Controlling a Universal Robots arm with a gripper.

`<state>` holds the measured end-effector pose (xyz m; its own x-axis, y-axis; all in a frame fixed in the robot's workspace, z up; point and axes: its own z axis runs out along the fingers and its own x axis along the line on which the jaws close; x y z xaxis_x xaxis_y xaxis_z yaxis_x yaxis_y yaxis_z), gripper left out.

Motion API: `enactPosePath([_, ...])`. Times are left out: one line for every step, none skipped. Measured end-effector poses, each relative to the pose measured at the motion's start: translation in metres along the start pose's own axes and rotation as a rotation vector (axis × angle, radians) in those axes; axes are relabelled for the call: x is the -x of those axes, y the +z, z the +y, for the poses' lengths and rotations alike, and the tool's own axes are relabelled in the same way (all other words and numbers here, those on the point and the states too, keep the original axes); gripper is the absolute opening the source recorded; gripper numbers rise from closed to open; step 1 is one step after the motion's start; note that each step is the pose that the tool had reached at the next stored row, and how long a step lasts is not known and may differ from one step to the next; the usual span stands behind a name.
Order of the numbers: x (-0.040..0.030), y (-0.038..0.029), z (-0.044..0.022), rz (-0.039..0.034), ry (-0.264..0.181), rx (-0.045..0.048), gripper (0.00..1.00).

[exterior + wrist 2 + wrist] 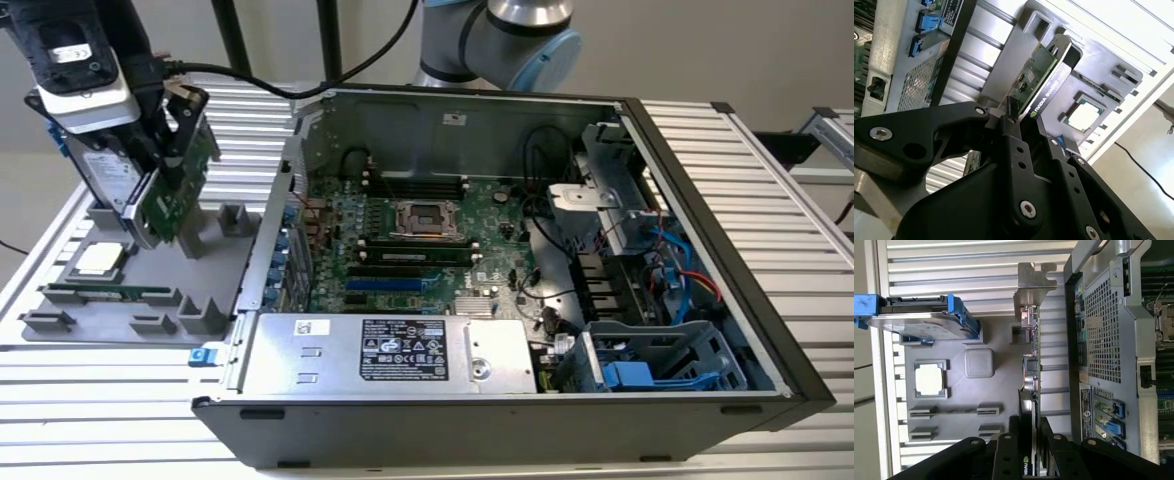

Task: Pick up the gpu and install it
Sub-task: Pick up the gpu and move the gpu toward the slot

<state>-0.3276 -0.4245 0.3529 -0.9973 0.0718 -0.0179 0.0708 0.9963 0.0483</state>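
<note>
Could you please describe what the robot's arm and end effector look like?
The arm is silver-grey metal with rounded joints and a light blue cap. The end effector is matte black, with angular linkage plates, silver screws and slim fingers. A white-and-black module sits above it, trailing a black cable.

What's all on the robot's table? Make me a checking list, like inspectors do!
Surface: slatted metal table with a grey parts tray on it.
Job's things: gpu held on edge above the tray, beside the open computer case.
Clutter: hard drive, processor chip and memory stick in the tray.
Grippers: gripper shut on the gpu's two faces.
Cables: black cable by the wrist; blue and red cables inside the case.
Surroundings: robot arm base behind the case.
</note>
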Motion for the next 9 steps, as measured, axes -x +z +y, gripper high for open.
enactPosePath([0.0000, -0.0005, 0.0000, 0.0001, 0.000, -0.0001, 0.00])
enactPosePath([0.0000, -0.0011, 0.0001, 0.0000, 0.000, 0.0000, 0.00])
enactPosePath([0.0000, -0.0017, 0.0001, 0.0000, 0.000, -0.0001, 0.00])
enactPosePath([0.0000, -0.0023, 0.0001, 0.0000, 0.000, 0.0000, 0.00])
enactPosePath([0.0000, -0.0029, 0.0002, 0.0000, 0.000, 0.0000, 0.00])
enactPosePath([0.0001, -0.0036, 0.0002, 0.0000, 0.000, 0.0000, 0.00])
enactPosePath([0.0001, -0.0043, 0.0002, 0.0001, 0.000, -0.0001, 0.00])
enactPosePath([0.0000, -0.0048, 0.0003, 0.0000, 0.000, 0.0000, 0.00])
enactPosePath([0.0000, -0.0054, 0.0004, 0.0000, 0.000, 0.0000, 0.00])
